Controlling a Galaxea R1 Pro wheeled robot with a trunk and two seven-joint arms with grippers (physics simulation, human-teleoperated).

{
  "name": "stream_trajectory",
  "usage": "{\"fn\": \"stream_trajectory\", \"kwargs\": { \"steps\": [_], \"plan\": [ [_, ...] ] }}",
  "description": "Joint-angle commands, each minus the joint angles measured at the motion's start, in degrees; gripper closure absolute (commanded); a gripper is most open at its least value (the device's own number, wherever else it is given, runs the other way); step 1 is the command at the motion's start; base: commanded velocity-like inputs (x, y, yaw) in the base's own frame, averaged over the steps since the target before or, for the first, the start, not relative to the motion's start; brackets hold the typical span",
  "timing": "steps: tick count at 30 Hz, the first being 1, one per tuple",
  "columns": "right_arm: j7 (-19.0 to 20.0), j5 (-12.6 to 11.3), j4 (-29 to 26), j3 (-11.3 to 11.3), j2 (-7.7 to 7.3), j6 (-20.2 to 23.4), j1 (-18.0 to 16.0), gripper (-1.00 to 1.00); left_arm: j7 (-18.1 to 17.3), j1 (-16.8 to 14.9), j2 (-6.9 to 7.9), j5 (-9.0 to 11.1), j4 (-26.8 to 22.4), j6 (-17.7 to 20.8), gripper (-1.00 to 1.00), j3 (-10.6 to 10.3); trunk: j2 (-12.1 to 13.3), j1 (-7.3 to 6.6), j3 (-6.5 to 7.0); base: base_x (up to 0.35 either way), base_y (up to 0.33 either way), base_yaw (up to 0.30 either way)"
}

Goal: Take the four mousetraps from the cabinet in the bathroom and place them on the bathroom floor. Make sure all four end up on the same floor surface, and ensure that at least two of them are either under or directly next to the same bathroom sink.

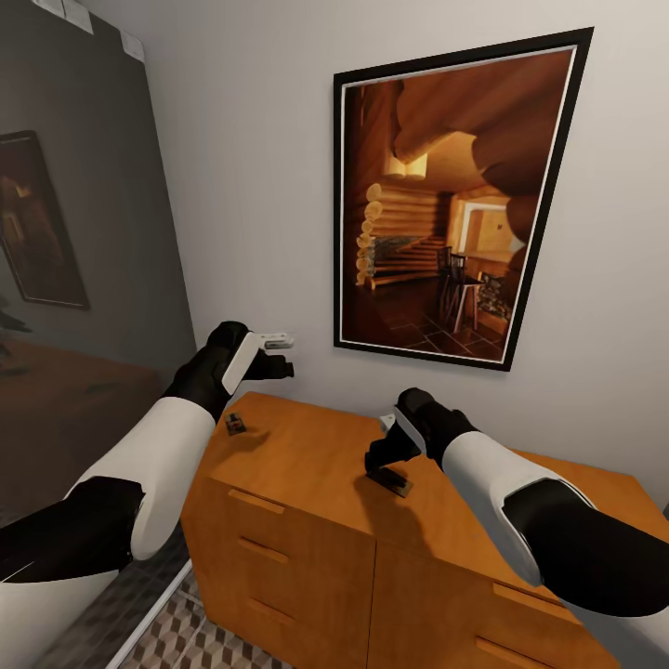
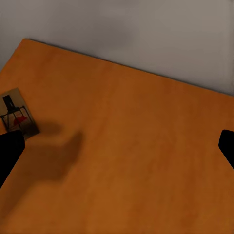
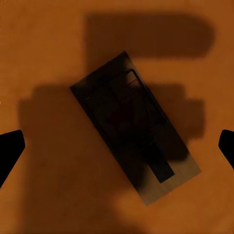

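Observation:
Two mousetraps lie on the flat top of the orange-brown cabinet [image 1: 307,455]. One mousetrap [image 1: 235,425] sits near the top's left corner, and the left wrist view has it as a small board with wire parts [image 2: 18,114]. My left gripper [image 1: 279,355] hovers open above that corner, apart from the trap. The other mousetrap [image 1: 392,482] lies mid-top, directly under my right gripper [image 1: 381,457]. In the right wrist view this trap [image 3: 134,126] lies diagonally in shadow between the open dark fingertips [image 3: 9,151]. Other mousetraps and the sink are out of view.
A large framed picture [image 1: 455,200] of a log cabin hangs on the pale wall behind the cabinet. A dark reflective panel [image 1: 74,232] stands at the left. Cube-patterned floor tiles [image 1: 186,641] show below the cabinet's left end. Drawer fronts [image 1: 279,557] face me.

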Motion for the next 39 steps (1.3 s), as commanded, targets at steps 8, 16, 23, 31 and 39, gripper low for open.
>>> {"fn": "stream_trajectory", "kwargs": {
  "steps": [8,16,23,31,39],
  "plan": [
    [0.0,-0.6,0.0,0.5,-0.07,0.2,-0.1,-1.0,0.5,0.0,0.02,0.6,0.0,0.2,-1.0,-0.2,-0.1,0.01,-0.08,0.0,0.0,0.0],
    [0.0,-0.6,0.0,0.5,-0.08,0.2,-0.1,-1.0,0.6,0.0,0.02,0.6,0.0,0.2,-1.0,-0.2,-0.1,0.01,-0.08,0.0,0.0,0.0],
    [0.0,-0.6,0.0,0.4,-0.13,0.2,-0.1,-1.0,0.6,0.0,0.02,0.5,0.0,0.2,-1.0,-0.2,-0.1,0.01,-0.08,0.0,0.0,0.0],
    [0.0,-0.7,0.0,-0.1,-0.85,0.1,-0.1,-1.0,0.6,0.0,-0.03,0.5,0.3,0.3,-1.0,-0.3,-0.1,0.01,-0.08,0.0,0.0,0.0],
    [0.1,-0.7,0.0,-2.2,-1.87,0.1,-0.1,-1.0,0.6,0.0,-0.33,0.4,1.4,0.3,-1.0,-0.3,-0.1,0.01,-0.08,0.0,0.0,0.0]
  ]
}}
